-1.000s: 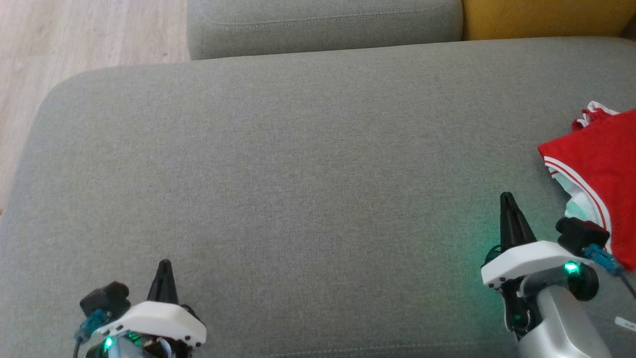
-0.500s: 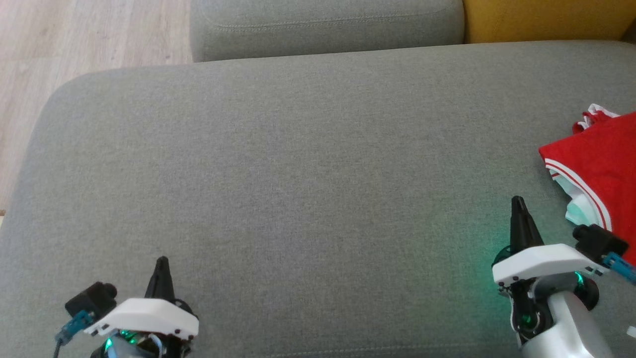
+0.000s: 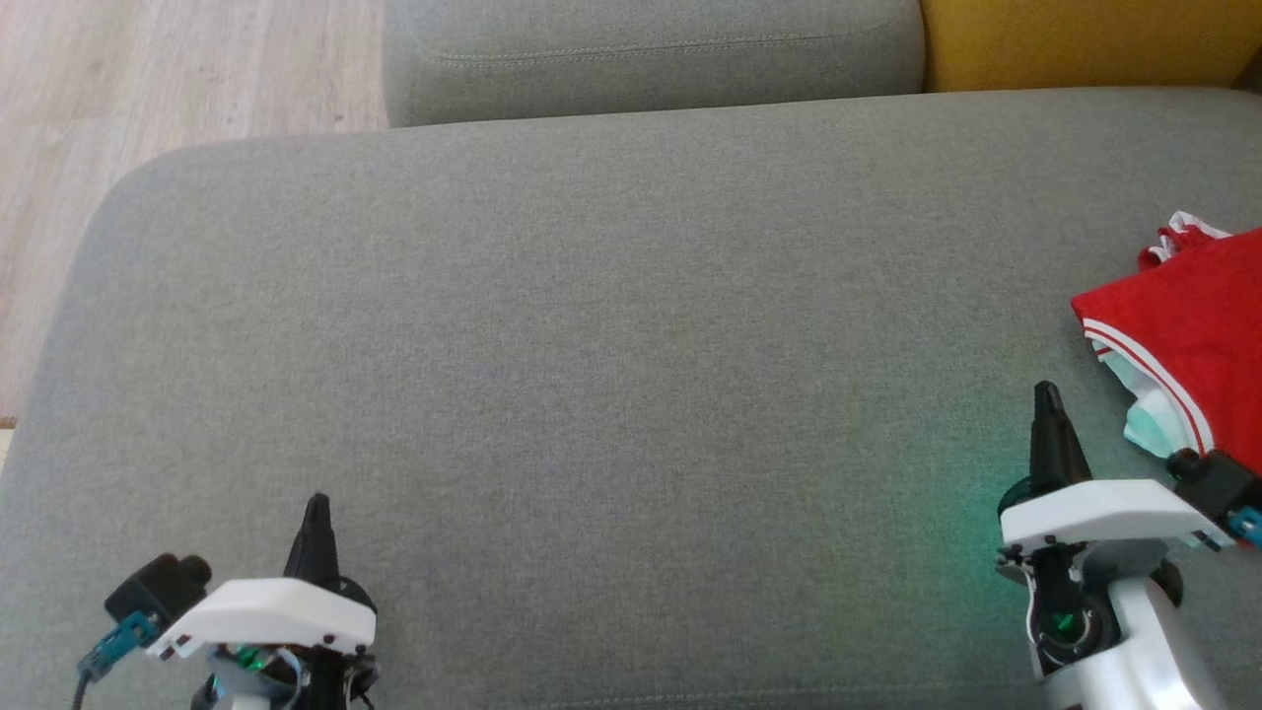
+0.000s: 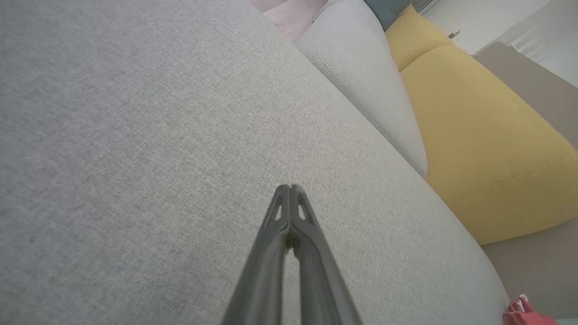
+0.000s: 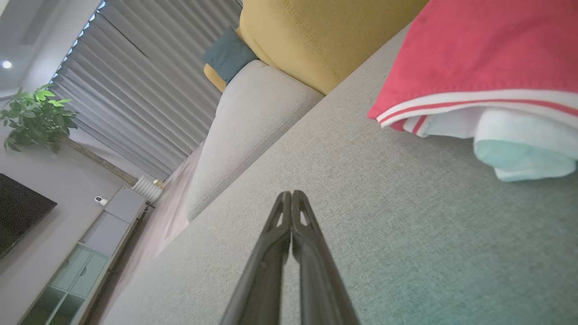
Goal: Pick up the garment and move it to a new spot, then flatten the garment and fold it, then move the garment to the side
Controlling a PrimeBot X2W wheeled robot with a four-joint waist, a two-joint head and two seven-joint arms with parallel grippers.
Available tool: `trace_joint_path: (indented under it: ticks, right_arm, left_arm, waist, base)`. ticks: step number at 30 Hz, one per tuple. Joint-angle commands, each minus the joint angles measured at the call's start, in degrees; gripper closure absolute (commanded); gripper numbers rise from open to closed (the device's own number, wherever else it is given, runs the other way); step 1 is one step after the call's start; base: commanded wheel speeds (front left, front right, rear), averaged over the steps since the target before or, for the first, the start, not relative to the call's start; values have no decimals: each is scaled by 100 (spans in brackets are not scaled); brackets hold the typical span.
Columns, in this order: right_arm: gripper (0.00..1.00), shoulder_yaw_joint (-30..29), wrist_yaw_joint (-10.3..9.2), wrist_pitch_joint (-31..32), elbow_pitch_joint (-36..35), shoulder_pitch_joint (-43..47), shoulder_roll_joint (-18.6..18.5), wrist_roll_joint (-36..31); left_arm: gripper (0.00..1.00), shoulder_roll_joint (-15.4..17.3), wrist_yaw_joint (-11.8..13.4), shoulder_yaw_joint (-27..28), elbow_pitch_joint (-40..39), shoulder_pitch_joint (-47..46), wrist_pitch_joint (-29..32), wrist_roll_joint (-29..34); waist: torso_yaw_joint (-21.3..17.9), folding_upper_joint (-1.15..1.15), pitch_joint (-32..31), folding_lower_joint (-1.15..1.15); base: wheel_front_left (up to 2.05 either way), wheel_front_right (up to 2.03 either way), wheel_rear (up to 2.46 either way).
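**Watching for a snag at the right side of the frame**

The red fabric garment with white stripes is lying at the right edge of the head view, on the wide grey fabric sofa cushion, and the frame is cutting part of it off. It is looking layered, with a pale mint and white cloth layer sticking out under the striped hem. This is fitting two stages: a bundle waiting to be picked up, or a folded garment already put to the side. I cannot tell which.

The risk is sitting with the right gripper. Its black wrist camera is standing just beside the hem, so a sideways swing could be catching the loose layer and pulling the layers apart. With its fingers pressed together, it would be pushing the cloth, not pinching it.

The right gripper is resting at the lower right, its fingers pointing up the frame, fully closed and holding nothing. The left gripper is resting at the lower left, also closed and empty, well apart from the garment.
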Motion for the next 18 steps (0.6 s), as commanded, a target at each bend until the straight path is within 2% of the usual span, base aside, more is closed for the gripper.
trace_joint_path:
  ticks: [1, 18]
  right_arm:
    - [100, 13, -2, 49, -244, -89, -33, 170]
    - [100, -84, -3, 330, -574, 74, -31, 1324]
  left_arm:
    - [100, 65, -41, 158, -215, -261, 36, -154]
    - [100, 79, -232, 337, -342, -310, 322, -1233]
  waist:
    - [3, 0, -4, 0]
    - [38, 0, -54, 0]
  base:
    - [0, 0, 0]
    - [0, 0, 0]
